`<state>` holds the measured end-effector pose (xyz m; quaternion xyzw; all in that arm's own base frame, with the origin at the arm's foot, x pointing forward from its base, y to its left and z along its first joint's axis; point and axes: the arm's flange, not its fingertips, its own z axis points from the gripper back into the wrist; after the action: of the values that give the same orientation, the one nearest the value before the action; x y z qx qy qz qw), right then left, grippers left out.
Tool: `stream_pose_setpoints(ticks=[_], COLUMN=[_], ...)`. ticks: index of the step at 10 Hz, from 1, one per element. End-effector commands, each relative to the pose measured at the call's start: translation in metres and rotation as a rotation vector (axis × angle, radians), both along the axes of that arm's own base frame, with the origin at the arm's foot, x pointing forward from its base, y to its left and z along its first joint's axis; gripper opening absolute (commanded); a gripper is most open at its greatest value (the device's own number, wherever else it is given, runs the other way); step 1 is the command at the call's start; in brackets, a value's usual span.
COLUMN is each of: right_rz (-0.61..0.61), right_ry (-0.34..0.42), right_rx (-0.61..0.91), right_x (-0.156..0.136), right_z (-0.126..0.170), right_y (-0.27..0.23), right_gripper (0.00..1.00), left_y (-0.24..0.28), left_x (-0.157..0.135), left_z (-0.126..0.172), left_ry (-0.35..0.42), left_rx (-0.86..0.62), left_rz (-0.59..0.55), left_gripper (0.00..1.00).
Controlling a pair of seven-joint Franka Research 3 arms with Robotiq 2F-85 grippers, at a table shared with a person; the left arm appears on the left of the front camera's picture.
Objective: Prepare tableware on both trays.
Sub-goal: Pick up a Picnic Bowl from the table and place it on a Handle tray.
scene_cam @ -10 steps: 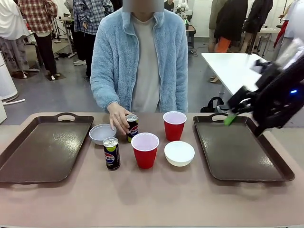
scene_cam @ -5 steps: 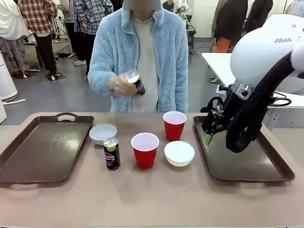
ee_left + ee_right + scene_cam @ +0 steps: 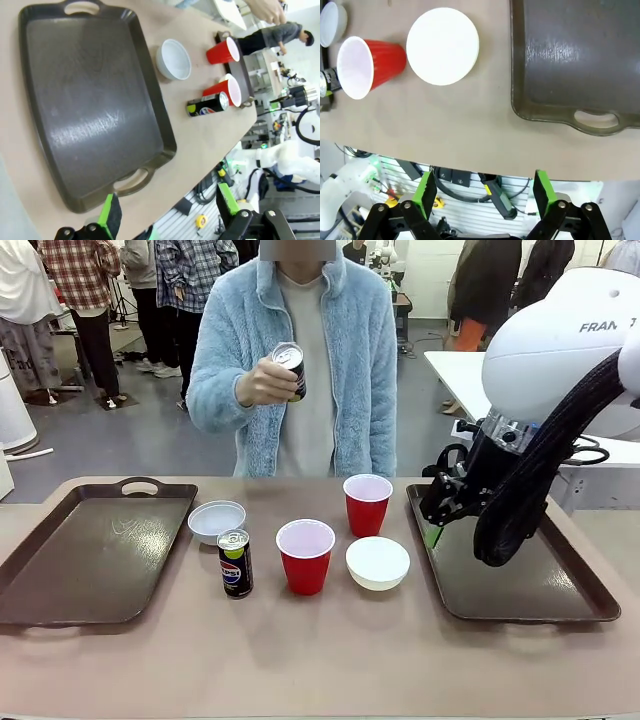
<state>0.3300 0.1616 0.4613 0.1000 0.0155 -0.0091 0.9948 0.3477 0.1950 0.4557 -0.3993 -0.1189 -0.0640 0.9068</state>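
The person's hand holds one black Pepsi can (image 3: 289, 369) up at chest height. On the table stand the other can (image 3: 235, 563), two red cups (image 3: 305, 556) (image 3: 367, 504) and two white bowls (image 3: 216, 521) (image 3: 377, 562), all between the two brown trays (image 3: 95, 555) (image 3: 510, 565). My right gripper (image 3: 436, 523) hangs open above the right tray's left rim; its wrist view looks down on a bowl (image 3: 443, 46), a red cup (image 3: 367, 65) and the tray (image 3: 580, 55). My left gripper (image 3: 167, 212) is open beside the left tray (image 3: 95, 110).
Both trays are bare inside. The right arm's white body (image 3: 560, 350) and black cable bundle (image 3: 520, 510) hang over the right tray. Bare tabletop (image 3: 320, 650) runs along the near edge. People stand in the background beyond the table.
The person lifted a Pepsi can off the table to chest height. My right arm swung in from the right and came over the right tray's left side.
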Motion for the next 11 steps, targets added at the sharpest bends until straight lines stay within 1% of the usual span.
stream_pose_setpoints(ticks=[1,2,3,5,6,8,10,11], right_rz=[-0.086,-0.102,-0.115,-0.189,-0.203,-0.208,-0.208,-0.173], right_ry=[-0.041,-0.056,-0.050,-0.146,-0.157,-0.150,-0.111,-0.083], right_rx=[-0.110,-0.140,-0.166,-0.243,-0.259,-0.265,-0.262,-0.252], right_x=[0.015,0.025,0.036,0.060,0.067,0.084,0.096,0.097], right_z=[-0.027,-0.039,-0.052,-0.073,-0.083,-0.099,-0.114,-0.119], right_y=[0.042,0.061,0.075,0.098,0.103,0.106,0.103,0.100], right_gripper=[1.00,1.00,1.00,1.00,1.00,1.00,1.00,1.00], left_y=[0.000,0.000,0.000,0.000,0.000,0.000,0.000,0.000], left_x=[0.000,0.000,0.000,0.000,0.000,0.000,0.000,0.000], left_z=[0.002,0.002,0.002,0.002,0.002,0.002,0.002,0.002], left_ry=[-0.002,-0.002,-0.002,-0.002,-0.002,-0.002,-0.002,-0.002], left_rx=[-0.014,-0.014,-0.014,-0.014,-0.014,-0.014,-0.014,-0.014], left_rz=[0.007,0.007,0.007,0.007,0.007,0.007,0.007,0.007], left_gripper=[1.00,1.00,1.00,1.00,1.00,1.00,1.00,1.00])
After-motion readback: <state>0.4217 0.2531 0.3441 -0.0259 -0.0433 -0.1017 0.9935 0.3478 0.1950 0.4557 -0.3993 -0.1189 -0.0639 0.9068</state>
